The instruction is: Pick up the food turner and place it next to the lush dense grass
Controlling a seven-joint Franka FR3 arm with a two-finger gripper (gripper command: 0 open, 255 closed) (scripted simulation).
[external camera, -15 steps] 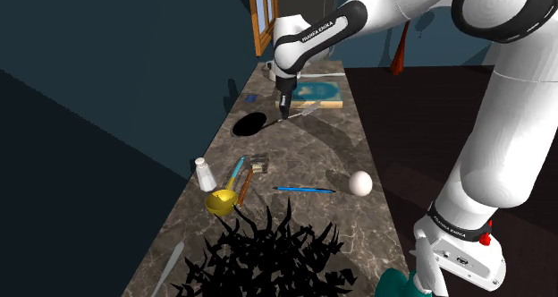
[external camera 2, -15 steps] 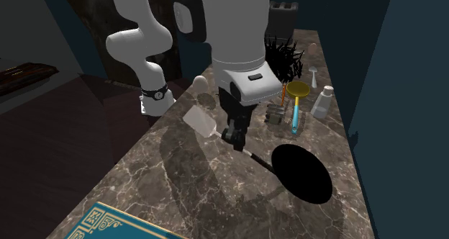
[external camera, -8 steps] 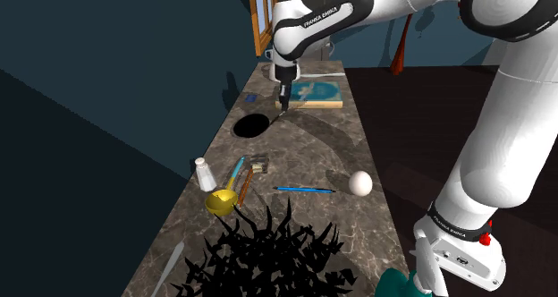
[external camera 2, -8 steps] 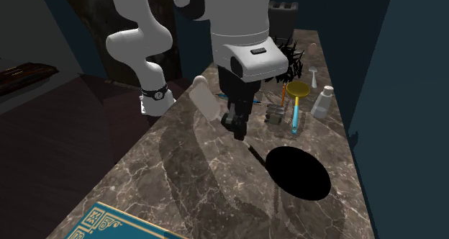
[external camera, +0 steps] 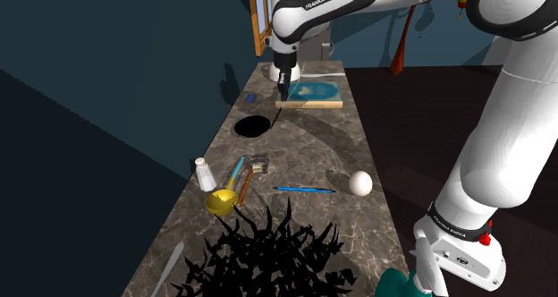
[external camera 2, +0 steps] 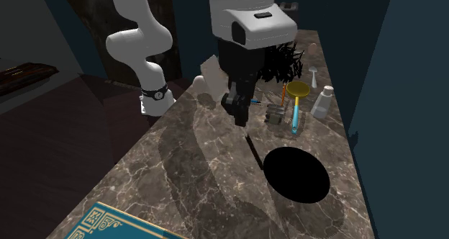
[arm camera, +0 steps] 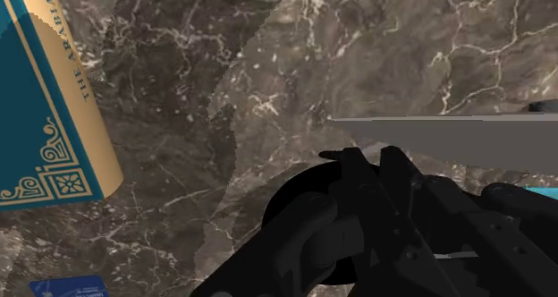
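Wrist view, food turner apparently clamped in claw, blade alongside

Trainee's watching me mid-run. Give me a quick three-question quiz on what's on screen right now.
1. True or false: the hand is shut on the food turner.
2. Which lies farthest from the black grass? A egg, B teal book, C yellow spoon.
3. Short answer: has the food turner been set beside the black grass?
Key: 1 true; 2 B; 3 no, the hand holds it near the teal book.
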